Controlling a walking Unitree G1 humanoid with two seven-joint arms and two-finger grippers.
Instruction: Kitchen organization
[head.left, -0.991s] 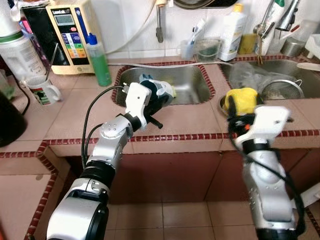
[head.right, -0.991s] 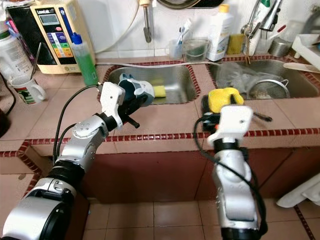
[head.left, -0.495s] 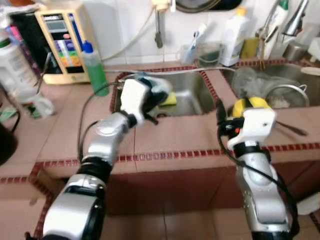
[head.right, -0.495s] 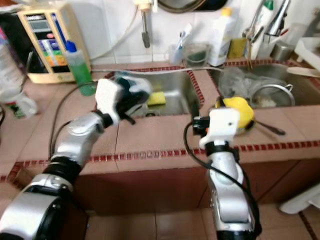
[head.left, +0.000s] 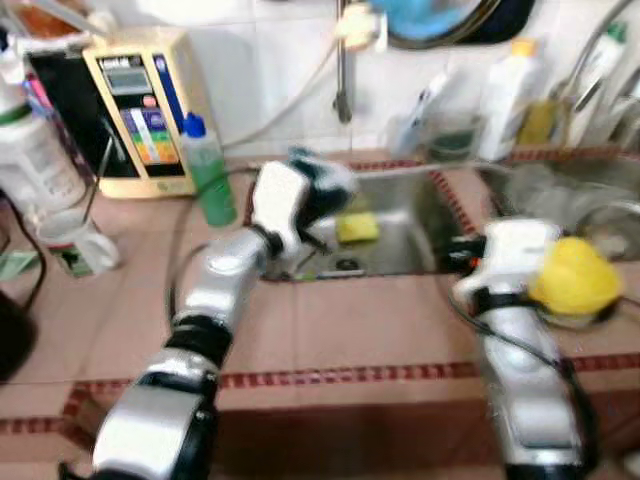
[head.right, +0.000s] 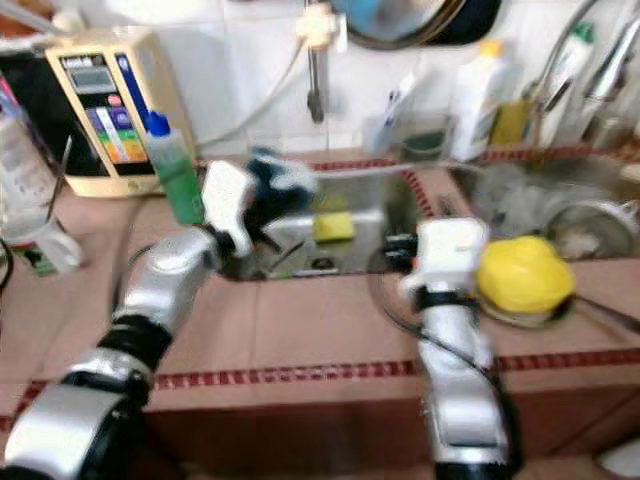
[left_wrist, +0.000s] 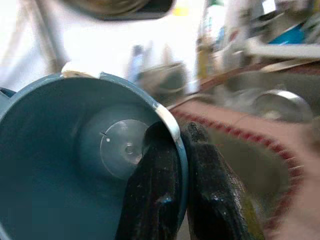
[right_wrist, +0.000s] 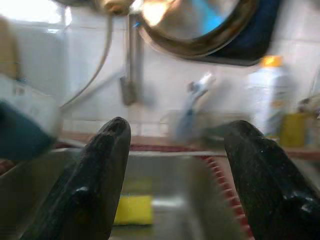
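Pinching a teal cup over the steel sink, left claw, right claw spread, tiled counter.

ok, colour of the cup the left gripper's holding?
Teal blue cup, pinched at its rim by the left gripper; clearest in left wrist view.

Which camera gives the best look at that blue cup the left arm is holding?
The left wrist view: the blue cup is close up, its inside visible, with the left gripper fingers pinching its rim. In both eye views it is just a small, blurred shape over the sink.
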